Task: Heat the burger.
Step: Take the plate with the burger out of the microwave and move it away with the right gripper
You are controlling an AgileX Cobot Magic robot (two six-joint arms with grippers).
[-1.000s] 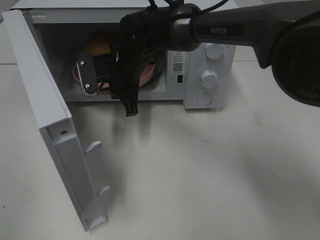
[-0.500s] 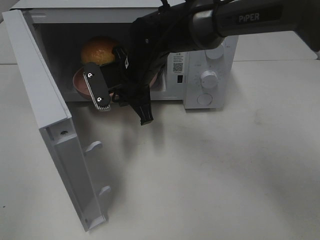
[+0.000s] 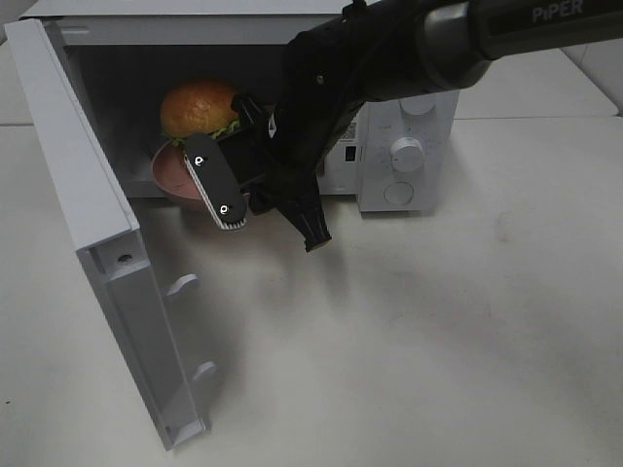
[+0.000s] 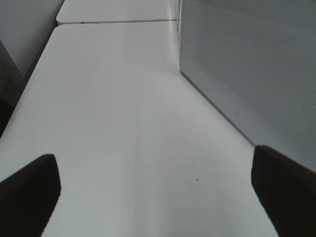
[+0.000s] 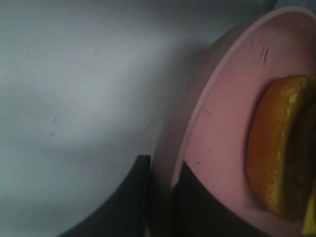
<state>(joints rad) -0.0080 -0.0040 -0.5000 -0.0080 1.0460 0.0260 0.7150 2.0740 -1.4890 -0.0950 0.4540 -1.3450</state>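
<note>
Holding the dish point(image 3: 167, 173) rim, our right gripper point(image 3: 255, 195) pinches it at the microwave point(image 3: 409, 117) mouth; the burger point(image 3: 198, 107) sits just beyond the gripper. Left gripper point(image 4: 153, 197) spread, idle. Remaining, we judge: pull the dish out of the microwave.

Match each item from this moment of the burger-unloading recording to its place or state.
Items:
1. burger
2. microwave door
3. left pincer
4. right pincer

Places or states:
a. open above the bare table
b. swung wide open
c. lying on the pink dish inside the microwave
d. closed on the pink dish's rim

Pairs: 1-c, 2-b, 3-a, 4-d
</note>
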